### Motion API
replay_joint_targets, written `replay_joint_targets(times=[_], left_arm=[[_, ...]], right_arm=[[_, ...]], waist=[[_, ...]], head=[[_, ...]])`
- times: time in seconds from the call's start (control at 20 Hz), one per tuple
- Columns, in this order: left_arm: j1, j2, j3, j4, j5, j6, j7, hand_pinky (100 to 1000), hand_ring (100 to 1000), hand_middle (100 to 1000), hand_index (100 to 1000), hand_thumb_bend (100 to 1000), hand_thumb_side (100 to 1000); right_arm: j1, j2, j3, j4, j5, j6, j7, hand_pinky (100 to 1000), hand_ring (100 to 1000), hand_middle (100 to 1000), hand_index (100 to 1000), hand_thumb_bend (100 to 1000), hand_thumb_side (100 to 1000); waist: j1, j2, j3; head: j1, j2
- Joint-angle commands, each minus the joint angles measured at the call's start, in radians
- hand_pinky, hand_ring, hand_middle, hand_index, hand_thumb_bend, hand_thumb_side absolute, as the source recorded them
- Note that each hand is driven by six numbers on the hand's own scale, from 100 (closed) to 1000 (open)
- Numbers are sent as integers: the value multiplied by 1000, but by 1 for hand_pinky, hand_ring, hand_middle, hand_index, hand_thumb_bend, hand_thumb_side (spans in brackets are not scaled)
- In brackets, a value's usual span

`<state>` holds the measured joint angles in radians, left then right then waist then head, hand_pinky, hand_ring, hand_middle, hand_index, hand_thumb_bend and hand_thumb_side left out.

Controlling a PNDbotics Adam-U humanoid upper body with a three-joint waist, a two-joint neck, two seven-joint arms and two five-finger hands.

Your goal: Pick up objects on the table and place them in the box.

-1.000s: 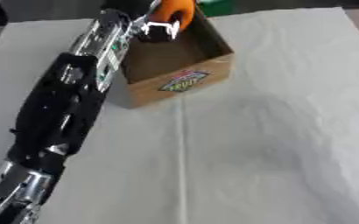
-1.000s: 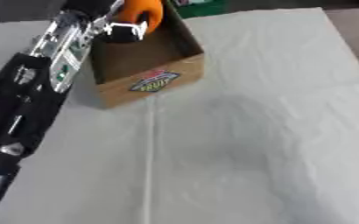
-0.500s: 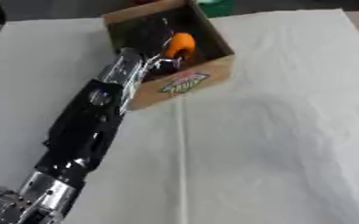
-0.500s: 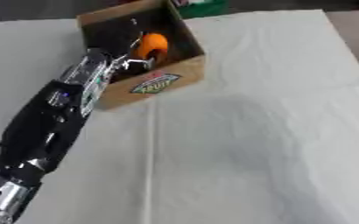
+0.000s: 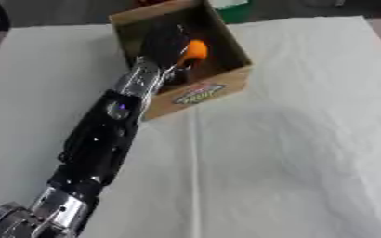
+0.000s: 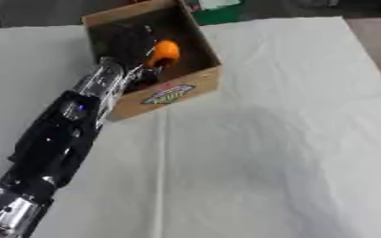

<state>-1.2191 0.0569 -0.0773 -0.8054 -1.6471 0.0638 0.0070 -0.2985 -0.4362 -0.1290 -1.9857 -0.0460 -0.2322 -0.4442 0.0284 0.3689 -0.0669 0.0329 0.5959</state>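
Note:
An open cardboard box (image 5: 214, 88) with a printed label on its front stands at the far middle of the white table. My left arm runs from the lower left up over the box's near rim. My left hand (image 5: 164, 45) is down inside the box, dark against the shadowed interior. A small round orange object (image 5: 194, 49) sits at the hand's right side, with the fingers curled against it. In the right eye view the orange object (image 6: 164, 51) shows the same way, low between the box walls. My right hand shows in neither view.
A white cloth (image 5: 307, 139) with a straight crease down its middle covers the table. A green and white thing (image 6: 216, 6) lies just beyond the box at the far edge. Dark floor lies past the table's far side.
My left hand has come down from above the box's rim into the box, carrying the orange object with it. The arm has lowered over the near wall.

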Motion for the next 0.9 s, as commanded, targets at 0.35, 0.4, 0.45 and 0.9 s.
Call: replay_joint_targets(times=[0.35,0.4,0.45,0.9], left_arm=[[-6,25,21,-45,-43,111,26,543,808,897,971,1000,942],[-7,34,28,-59,-31,118,19,546,809,898,975,1000,965],[-8,43,33,-75,-15,125,14,548,804,893,974,1000,982],[9,113,56,-292,263,180,110,561,767,847,956,832,1000]], right_arm=[[4,-13,-7,-14,2,4,1,809,817,710,821,100,1000],[5,-14,-8,-14,2,4,1,809,816,710,821,100,1000],[5,-15,-9,-14,1,4,0,809,816,710,821,100,1000],[14,-20,-15,-14,3,2,-8,808,815,710,822,100,1000]], waist=[[-1,-19,-4],[-1,-21,-4],[0,-22,-3],[-2,-34,14]], head=[[-7,-3],[-11,-3],[-14,-2],[-43,9]])
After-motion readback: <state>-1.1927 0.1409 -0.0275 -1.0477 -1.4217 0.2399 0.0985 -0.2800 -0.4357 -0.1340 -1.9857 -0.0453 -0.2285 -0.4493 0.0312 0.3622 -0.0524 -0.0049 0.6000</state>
